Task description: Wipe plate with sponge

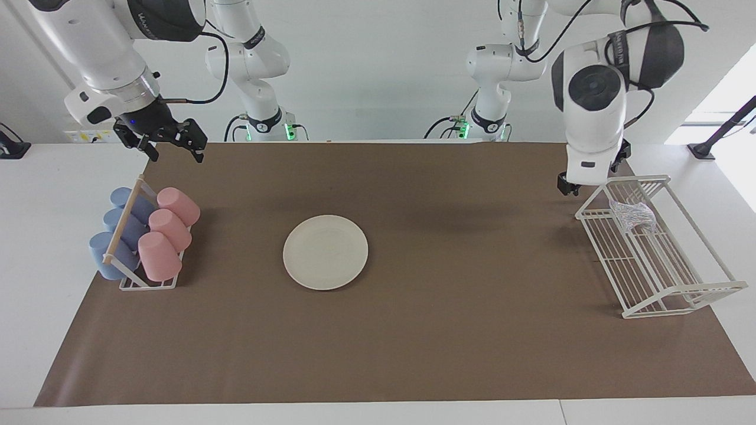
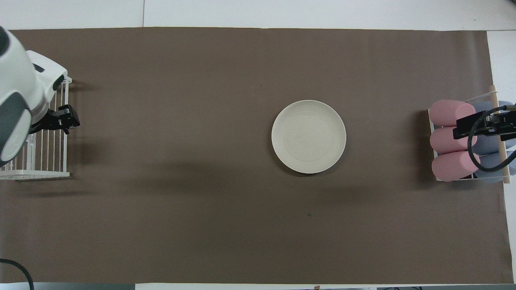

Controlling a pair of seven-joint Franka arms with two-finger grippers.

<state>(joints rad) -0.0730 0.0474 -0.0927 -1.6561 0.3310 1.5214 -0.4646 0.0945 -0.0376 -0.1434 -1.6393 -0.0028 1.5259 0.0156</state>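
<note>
The cream-white plate [image 1: 325,252] [image 2: 308,136] lies flat in the middle of the brown mat. The sponge [image 1: 633,215], a small silvery wad, rests inside the white wire rack [image 1: 655,265] at the left arm's end of the table. My left gripper [image 1: 570,185] [image 2: 64,119] hangs over the rack's rim that faces the plate, points down, is open and holds nothing. It stands apart from the sponge. In the overhead view the left arm hides most of the sponge. My right gripper [image 1: 171,144] [image 2: 483,125] waits open above the cup rack.
A cup rack [image 1: 144,233] [image 2: 455,141] with pink and blue cups lying on their sides stands at the right arm's end. The brown mat [image 1: 449,330] covers the table between the two racks.
</note>
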